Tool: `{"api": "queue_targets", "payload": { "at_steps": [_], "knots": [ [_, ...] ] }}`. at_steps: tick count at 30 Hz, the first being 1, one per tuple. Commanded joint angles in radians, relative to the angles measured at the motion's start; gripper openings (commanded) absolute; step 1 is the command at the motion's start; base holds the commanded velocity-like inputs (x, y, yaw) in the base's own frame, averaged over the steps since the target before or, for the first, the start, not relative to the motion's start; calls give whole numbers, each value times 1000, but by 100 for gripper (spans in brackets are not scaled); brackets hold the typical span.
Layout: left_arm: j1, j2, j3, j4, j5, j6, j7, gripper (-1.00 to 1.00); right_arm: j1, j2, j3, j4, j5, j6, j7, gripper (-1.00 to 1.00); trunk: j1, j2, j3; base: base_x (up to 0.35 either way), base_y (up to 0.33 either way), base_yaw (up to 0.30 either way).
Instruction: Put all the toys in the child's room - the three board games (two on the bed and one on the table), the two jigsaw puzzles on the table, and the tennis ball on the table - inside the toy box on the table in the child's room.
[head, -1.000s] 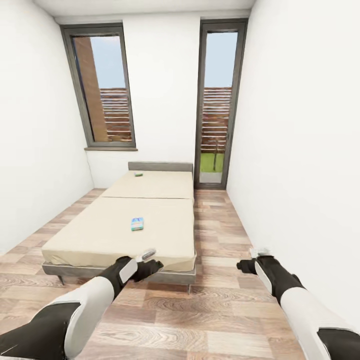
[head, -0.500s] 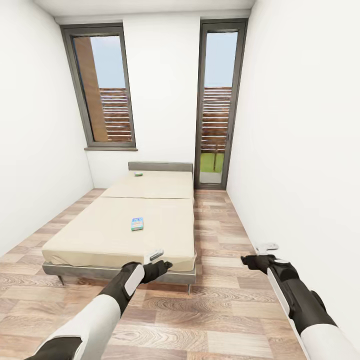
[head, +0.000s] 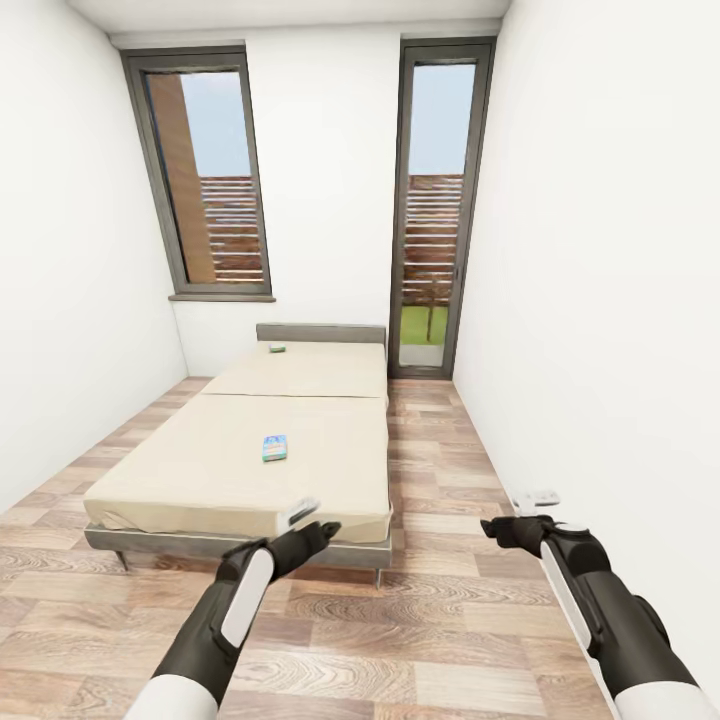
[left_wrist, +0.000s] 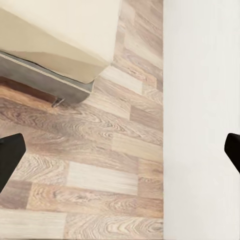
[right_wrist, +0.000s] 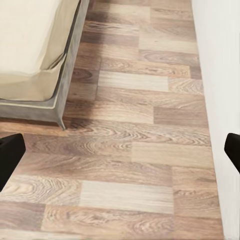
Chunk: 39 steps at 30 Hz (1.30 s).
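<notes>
Two board games lie on the bed (head: 180, 470), a low beige mattress on a grey frame. A small blue-green box (head: 275, 448) sits near the mattress's middle. A green box (head: 277, 348) lies far back by the headboard. My left gripper (head: 305, 514) hovers at the bed's near right corner, its fingers (left_wrist: 9, 159) spread wide and open over the wood floor, with nothing between them. My right gripper (head: 535, 498) hangs open over the floor close to the right wall, and its black fingertips (right_wrist: 10, 156) hold nothing. The table, toy box, jigsaw puzzles and tennis ball are out of view.
A wood-plank aisle (head: 430, 470) runs between the bed and the white right wall (head: 600, 300). A glass door (head: 435, 210) and a window (head: 205, 170) fill the back wall. The bed's grey frame corner and leg (right_wrist: 59, 112) stand just ahead.
Both arms have stretched forward and lowered, elbows dropping out of the picture. The left gripper has shifted slightly right, the right one slightly right and outward. The bed and boxes have not moved.
</notes>
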<state>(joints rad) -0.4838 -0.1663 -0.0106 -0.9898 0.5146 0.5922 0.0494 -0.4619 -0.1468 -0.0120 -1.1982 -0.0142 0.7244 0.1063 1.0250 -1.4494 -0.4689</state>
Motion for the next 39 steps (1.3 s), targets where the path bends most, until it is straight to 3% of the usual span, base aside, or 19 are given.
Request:
{"api": "queue_targets", "payload": {
  "at_steps": [1, 7, 16, 39],
  "knots": [
    [8, 1, -2, -15, 24, 7, 23, 100, 0, 0, -2, -4, -6, 15, 4, 100, 0, -1, -1, 0, 0, 0],
    [29, 5, -9, -50, 69, 13, 96, 100, -3, -3, -3, -9, -50, 77, 5, 100, 0, -1, -1, 0, 0, 0],
    [37, 13, -11, -62, 87, 15, 129, 100, -5, -2, -3, -10, -94, 124, 4, 100, 0, -1, -1, 13, 45, 0],
    [39, 17, -6, -60, 91, 15, 134, 100, -4, 1, -2, -11, -107, 140, 3, 100, 0, -1, -1, 92, 277, 0]
  ]
}}
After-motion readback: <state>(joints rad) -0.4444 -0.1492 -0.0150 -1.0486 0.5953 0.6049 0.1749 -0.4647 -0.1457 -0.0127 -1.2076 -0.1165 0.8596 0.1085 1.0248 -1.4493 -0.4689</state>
